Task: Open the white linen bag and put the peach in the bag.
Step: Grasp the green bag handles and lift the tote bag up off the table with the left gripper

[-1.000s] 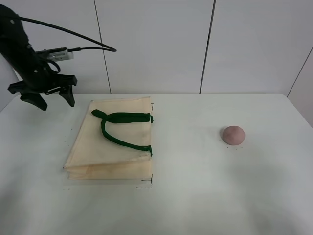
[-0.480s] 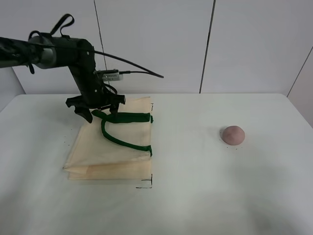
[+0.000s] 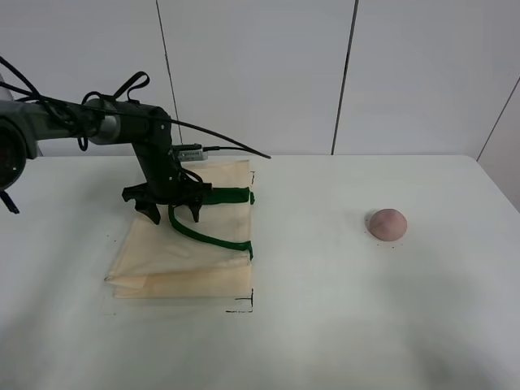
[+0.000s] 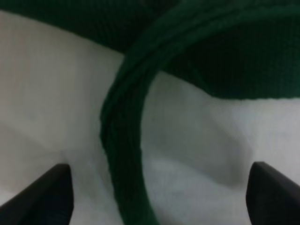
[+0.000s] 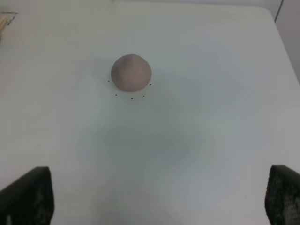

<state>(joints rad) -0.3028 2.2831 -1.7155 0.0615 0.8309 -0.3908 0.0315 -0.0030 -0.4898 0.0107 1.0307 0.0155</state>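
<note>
white linen bag (image 3: 183, 252) lies flat on the counter (image 3: 341, 325) in the far-left part, its far side almost at the counter's far edge & its mouth end facing the right edge. bag is closed and folded flat, w/ gusset layers showing along the side nearest the front edge. green handles (image 3: 223, 195) lie on top of the fabric: one strap runs straight across the far part, the other curves in a loop toward the front edge.

left end effector (image 3: 174, 216) is low over the bag's far half, w/ its arm reaching in from the counter's left edge. its fingers are wide apart w/ nothing gripped, and they straddle the curved strap near where it meets the straight one. in the left wrist view the dark green strap runs down the middle btwn the two black fingertips (image 4: 47, 197), w/ cream fabric either side, all v. close & blurred. can't tell if the tips touch the cloth.

peach (image 3: 387, 223) sits on bare counter toward the right edge, well apart from the bag & the left arm, w/ tiny black dots around its base. right end effector (image 5: 154, 197) isn't in the high view. its wrist view looks down on the peach; the fingers are spread wide & empty, and the peach lies beyond them, apart. black corner marks (image 3: 244, 307) are on the counter just beside the bag's front-right corner.
</note>
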